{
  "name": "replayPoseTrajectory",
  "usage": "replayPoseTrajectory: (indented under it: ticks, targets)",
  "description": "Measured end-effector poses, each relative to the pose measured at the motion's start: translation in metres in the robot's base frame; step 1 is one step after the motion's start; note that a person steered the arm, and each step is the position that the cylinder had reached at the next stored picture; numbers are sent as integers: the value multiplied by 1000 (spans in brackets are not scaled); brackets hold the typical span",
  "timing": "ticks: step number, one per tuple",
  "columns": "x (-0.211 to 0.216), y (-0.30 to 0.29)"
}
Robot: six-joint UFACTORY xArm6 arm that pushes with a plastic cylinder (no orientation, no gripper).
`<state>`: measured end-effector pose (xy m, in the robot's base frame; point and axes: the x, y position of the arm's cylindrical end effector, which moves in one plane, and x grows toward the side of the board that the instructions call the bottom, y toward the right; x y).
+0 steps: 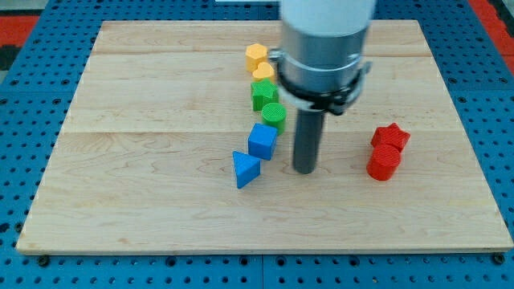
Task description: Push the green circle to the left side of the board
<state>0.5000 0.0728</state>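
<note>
Green plastic, round and ribbed, the green circle block [274,116] sits a little above the middle of the pale wooden board [144,160], in a close chain of blocks that runs from the top edge downward: a yellow hexagonal block [256,56], a second yellow block [263,74] whose shape I cannot quite make out, a green star-like block [263,94], then the circle, then a blue cube [262,140] and a blue triangular block [246,168]. Two red blocks [388,150] lie close together toward the right edge.

There is no pincer on this rig, so nothing to hold apart or together; my tip [303,171] rests on the wood just right of the blue cube, lower than the circle.

To push well, I judge the tip should first move toward the top edge until level with the circle's centre, then drive straight toward the left edge. An off-centre contact would likely drag the green star or blue cube along.
</note>
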Motion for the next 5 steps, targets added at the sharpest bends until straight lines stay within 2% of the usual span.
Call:
replayPoseTrajectory:
  ticks: [2,3,5]
  targets:
    - [-44,12]
    - [-60,-4]
    - [-65,-47]
